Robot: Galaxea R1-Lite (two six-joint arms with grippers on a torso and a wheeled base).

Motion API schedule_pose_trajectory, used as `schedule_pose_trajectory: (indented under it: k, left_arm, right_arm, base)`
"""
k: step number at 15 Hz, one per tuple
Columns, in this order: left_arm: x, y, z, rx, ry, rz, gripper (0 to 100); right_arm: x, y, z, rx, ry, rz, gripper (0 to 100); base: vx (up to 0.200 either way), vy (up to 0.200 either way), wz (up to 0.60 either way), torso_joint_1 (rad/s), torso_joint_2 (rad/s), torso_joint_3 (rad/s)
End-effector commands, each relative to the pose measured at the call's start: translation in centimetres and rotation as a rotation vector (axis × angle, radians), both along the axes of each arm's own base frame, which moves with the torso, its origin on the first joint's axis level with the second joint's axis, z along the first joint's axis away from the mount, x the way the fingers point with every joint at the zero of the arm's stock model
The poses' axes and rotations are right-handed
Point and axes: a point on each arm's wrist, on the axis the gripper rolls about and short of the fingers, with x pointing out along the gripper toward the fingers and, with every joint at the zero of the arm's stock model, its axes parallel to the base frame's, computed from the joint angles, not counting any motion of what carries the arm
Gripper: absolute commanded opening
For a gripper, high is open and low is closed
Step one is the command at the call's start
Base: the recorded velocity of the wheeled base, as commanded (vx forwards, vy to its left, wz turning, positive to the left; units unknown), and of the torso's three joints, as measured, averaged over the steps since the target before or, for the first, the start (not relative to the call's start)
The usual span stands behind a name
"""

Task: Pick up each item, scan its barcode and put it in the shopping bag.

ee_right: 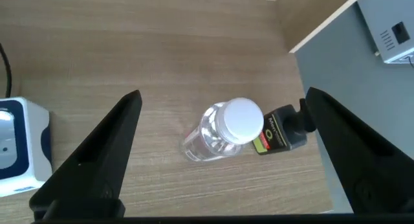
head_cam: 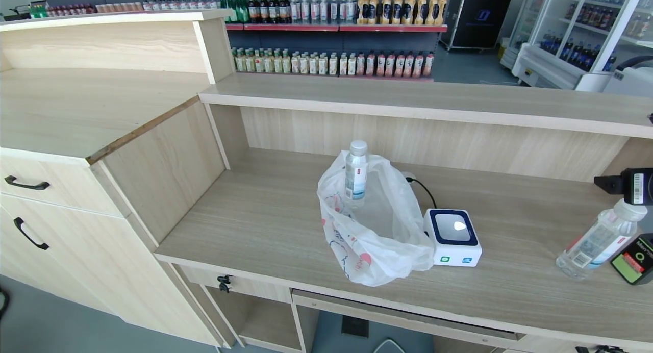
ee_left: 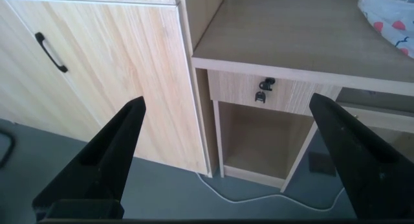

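Hanging released over the seemingly upright bottle (ee_right: 223,130) at the right end of the counter (head_cam: 265,215), the right gripper (ee_right: 223,94) is needing a centred descent, closing below the cap (ee_right: 242,119); the left gripper (ee_left: 228,100) is gaping too.

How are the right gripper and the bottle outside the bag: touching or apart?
Apart. Right wrist view: bare counter shows between the open right gripper and the bottle, on the left side.
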Motion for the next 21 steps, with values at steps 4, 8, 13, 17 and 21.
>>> schedule_pose_trajectory:
  k: [4,8,13,17,21]
  left_arm:
    - [0.0,0.0,0.0,0.000,0.000,0.001,100]
    - [0.0,0.0,0.0,0.000,0.000,0.000,100]
    - [0.0,0.0,0.0,0.000,0.000,0.001,100]
    - [0.0,0.0,0.0,0.000,0.000,0.001,100]
    - [0.0,0.0,0.0,-0.009,0.001,0.000,100]
  right_arm:
    - [-1.0,0.8,2.1,-0.024,-0.082,0.065,100]
    - [-1.4,1.1,3.1,-0.026,-0.122,0.082,100]
    - [-1.2,1.2,4.8,0.004,-0.186,0.186,100]
    - [-1.2,1.2,4.6,0.006,-0.179,0.183,100]
    - [-0.7,0.8,3.9,0.015,-0.155,0.174,100]
  base:
    - [0.000,0.000,0.00,0.000,0.00,0.000]
    - [0.000,0.000,0.00,0.000,0.00,0.000]
    - [0.000,0.000,0.00,0.000,0.00,0.000]
    - [0.000,0.000,0.00,0.000,0.00,0.000]
    - [0.000,0.000,0.00,0.000,0.00,0.000]
